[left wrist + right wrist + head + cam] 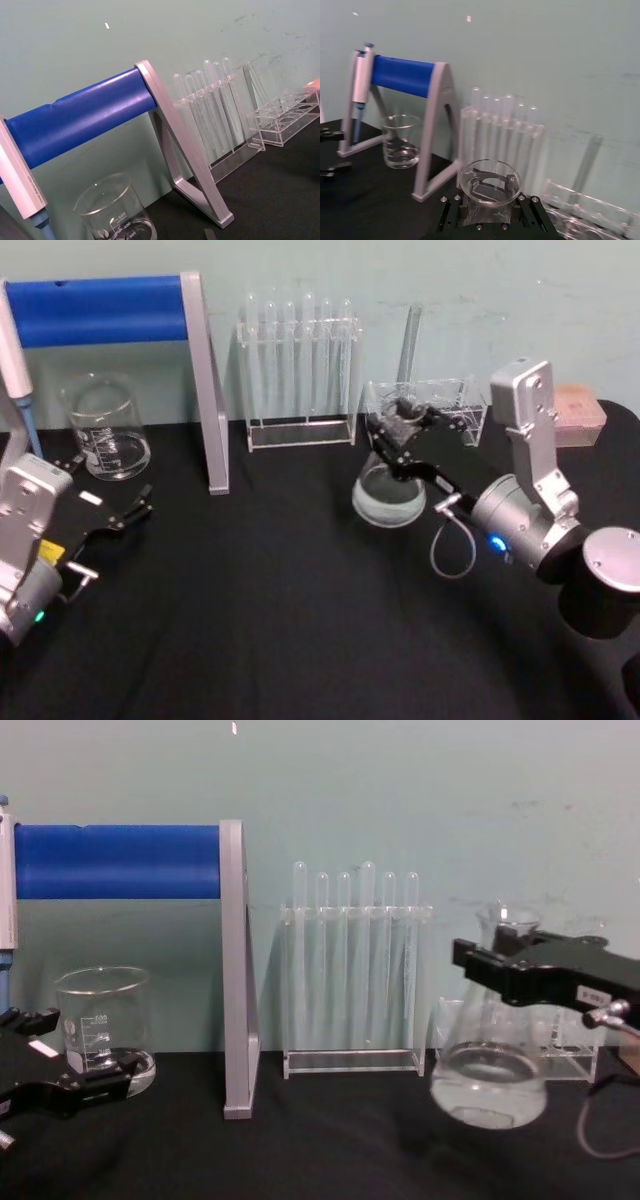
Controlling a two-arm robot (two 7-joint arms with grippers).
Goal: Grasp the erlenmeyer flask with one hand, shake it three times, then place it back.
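The erlenmeyer flask [389, 496] is clear glass with a little liquid in its wide base. In the chest view the flask [489, 1090] hangs tilted just above the black table. My right gripper [398, 432] is shut on its neck, below the flared lip [489, 180]; the black fingers [520, 972] clamp it from both sides. My left gripper [108, 488] rests open and idle at the table's left, near the beaker, and holds nothing.
A glass beaker [105, 430] stands at the back left under a blue-barred pipette stand [100, 310]. A test tube rack [300, 370] stands at the back centre. A low clear rack [440, 405] sits right behind the flask. The table [280, 620] is bare in front.
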